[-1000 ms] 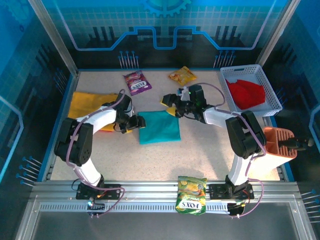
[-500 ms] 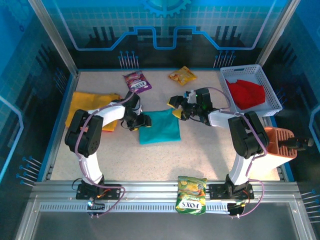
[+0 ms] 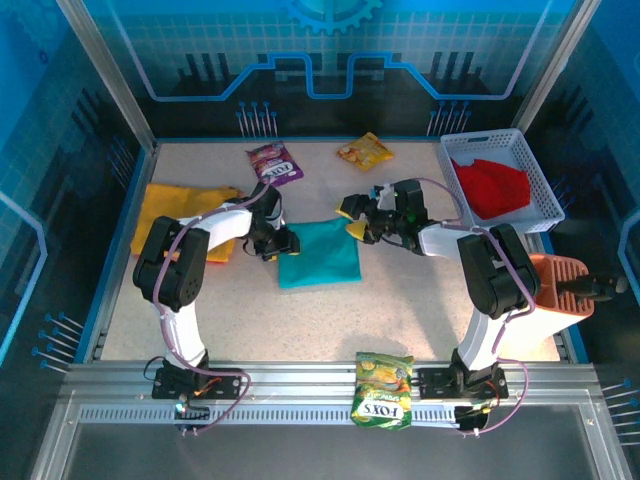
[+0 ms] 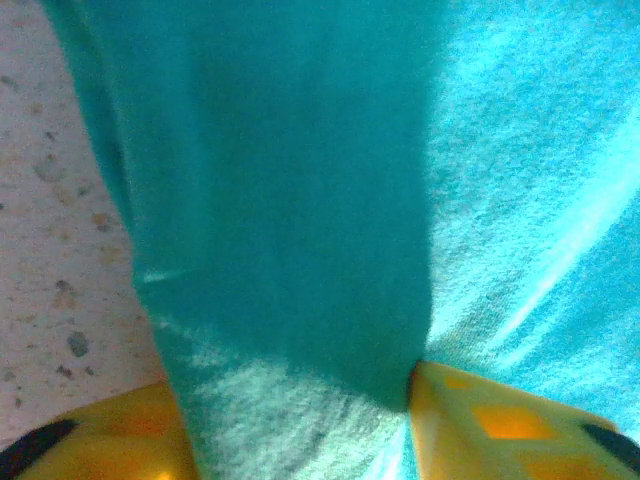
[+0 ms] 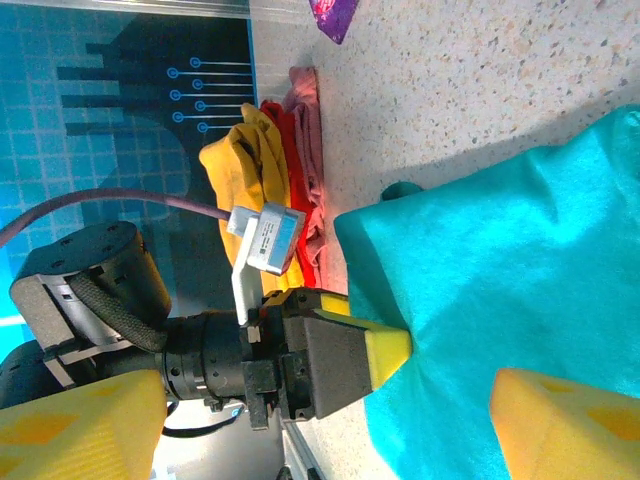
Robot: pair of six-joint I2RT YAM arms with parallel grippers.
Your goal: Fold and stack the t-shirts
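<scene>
A folded teal t-shirt [image 3: 320,253] lies mid-table. My left gripper [image 3: 284,243] sits at its left edge. In the left wrist view its yellow fingers [image 4: 500,425] stand half closed on either side of a raised ridge of teal cloth [image 4: 300,250], both touching it. My right gripper [image 3: 352,218] hovers open over the shirt's far right corner, wide fingers [image 5: 570,420] above teal cloth [image 5: 500,250] with nothing between them. The yellow-orange t-shirt [image 3: 180,212] lies at the left, with red cloth [image 5: 300,150] under it. A red t-shirt [image 3: 492,186] rests in the basket.
A white basket [image 3: 500,138] stands at the back right. A purple packet [image 3: 274,163] and a yellow packet [image 3: 365,151] lie at the back. A green packet [image 3: 384,390] sits on the front rail and an orange holder [image 3: 560,285] at the right edge.
My left gripper slid right onto the teal shirt's left edge and its jaws narrowed around the cloth. My right gripper shifted slightly right and stayed open.
</scene>
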